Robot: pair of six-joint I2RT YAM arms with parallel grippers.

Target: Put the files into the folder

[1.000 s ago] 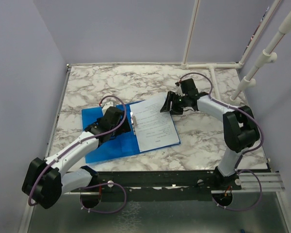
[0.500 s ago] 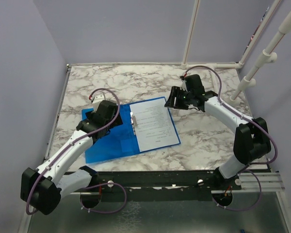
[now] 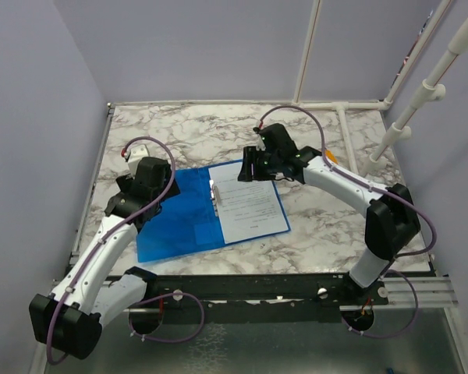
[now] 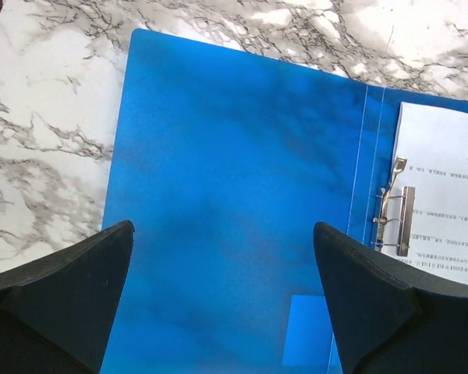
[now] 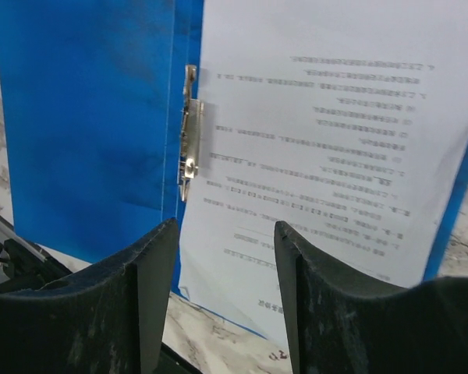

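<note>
The blue folder (image 3: 179,214) lies open on the marble table. The files (image 3: 249,206), white printed sheets, lie on its right half next to the metal clip (image 3: 215,193). My left gripper (image 3: 123,192) is open and empty above the folder's left edge; its view shows the blue left half (image 4: 234,195), the clip (image 4: 394,214) and the sheets' edge (image 4: 444,195). My right gripper (image 3: 248,167) is open and empty above the folder's far edge; its view shows the sheets (image 5: 335,140), the clip (image 5: 189,132) and the blue cover (image 5: 86,117).
The marble table (image 3: 218,132) has walls on the left and back. White pipes (image 3: 421,93) stand at the back right. A black rail (image 3: 242,287) runs along the near edge by the arm bases.
My left gripper has pulled back left, off the folder's left half. My right gripper has let go of the sheets, which now lie flat, and has swung left to the folder's far edge.
</note>
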